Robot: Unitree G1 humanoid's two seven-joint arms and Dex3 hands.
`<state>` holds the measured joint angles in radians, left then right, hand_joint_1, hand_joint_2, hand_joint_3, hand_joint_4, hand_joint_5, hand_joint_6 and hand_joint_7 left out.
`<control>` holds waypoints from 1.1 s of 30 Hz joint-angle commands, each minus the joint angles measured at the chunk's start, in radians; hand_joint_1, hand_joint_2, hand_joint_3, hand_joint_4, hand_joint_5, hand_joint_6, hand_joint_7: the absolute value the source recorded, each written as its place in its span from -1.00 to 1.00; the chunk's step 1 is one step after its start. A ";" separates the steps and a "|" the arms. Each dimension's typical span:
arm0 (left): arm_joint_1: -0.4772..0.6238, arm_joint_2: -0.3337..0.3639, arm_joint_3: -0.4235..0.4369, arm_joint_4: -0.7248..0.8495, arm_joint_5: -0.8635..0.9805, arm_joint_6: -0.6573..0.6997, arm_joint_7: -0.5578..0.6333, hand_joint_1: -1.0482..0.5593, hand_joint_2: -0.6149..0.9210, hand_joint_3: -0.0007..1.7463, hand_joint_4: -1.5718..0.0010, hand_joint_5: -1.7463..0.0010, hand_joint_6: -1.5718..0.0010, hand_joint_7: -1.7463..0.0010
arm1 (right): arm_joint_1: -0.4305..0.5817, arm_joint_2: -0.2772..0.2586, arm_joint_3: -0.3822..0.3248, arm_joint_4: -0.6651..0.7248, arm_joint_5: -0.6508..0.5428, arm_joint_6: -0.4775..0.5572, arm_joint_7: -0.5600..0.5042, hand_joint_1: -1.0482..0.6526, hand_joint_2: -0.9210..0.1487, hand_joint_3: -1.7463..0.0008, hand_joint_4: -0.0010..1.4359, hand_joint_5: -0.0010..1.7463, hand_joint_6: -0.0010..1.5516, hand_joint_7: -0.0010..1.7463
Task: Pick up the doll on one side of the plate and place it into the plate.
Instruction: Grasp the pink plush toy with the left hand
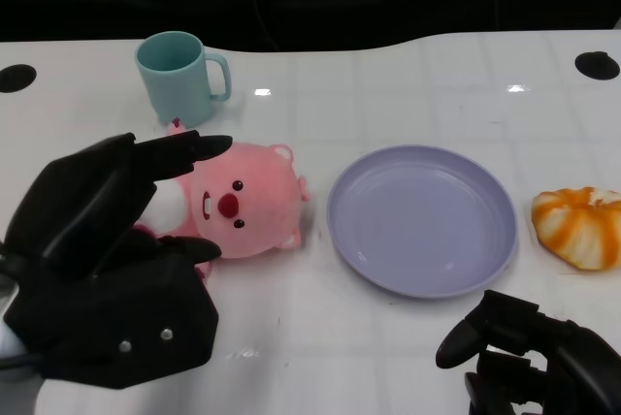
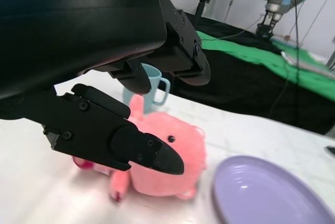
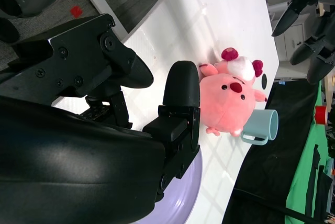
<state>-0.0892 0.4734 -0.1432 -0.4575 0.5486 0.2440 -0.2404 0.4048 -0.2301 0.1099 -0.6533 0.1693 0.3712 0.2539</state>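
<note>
The doll (image 1: 238, 204) lies on the table just left of the plate (image 1: 421, 218). The left hand (image 1: 107, 260) hovers over its near side, fingers spread and holding nothing, set to close. The right hand (image 1: 539, 352) waits near the plate, curled, empty.

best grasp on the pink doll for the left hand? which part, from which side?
Judging by its pose, grip the pink doll around its round, soft body, coming in from the left. It lies face-up beside the plate, and the left hand already hovers open over it, fingers to either side; the cup behind leaves little room there.
</note>
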 commanded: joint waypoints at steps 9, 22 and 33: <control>-0.196 0.060 -0.119 0.210 0.312 0.033 -0.091 -0.53 0.99 -0.97 0.96 0.48 0.64 1.00 | 0.021 -0.006 -0.011 -0.029 0.001 -0.004 -0.007 0.10 -0.51 -0.19 -0.10 1.00 -0.38 0.63; -0.361 0.001 -0.221 0.482 0.360 0.066 -0.177 -0.62 0.99 -0.98 1.00 0.62 0.74 0.99 | 0.043 -0.008 -0.010 -0.058 0.003 0.005 -0.007 0.08 -0.52 -0.19 -0.11 1.00 -0.38 0.61; -0.449 -0.055 -0.286 0.722 0.345 0.017 -0.132 -0.59 0.98 -1.00 0.99 0.65 0.73 1.00 | 0.051 -0.008 -0.010 -0.076 0.003 0.021 -0.011 0.09 -0.51 -0.19 -0.10 1.00 -0.38 0.61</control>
<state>-0.5130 0.4178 -0.4262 0.2315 0.8965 0.2673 -0.3929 0.4500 -0.2329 0.1113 -0.7166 0.1673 0.3810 0.2475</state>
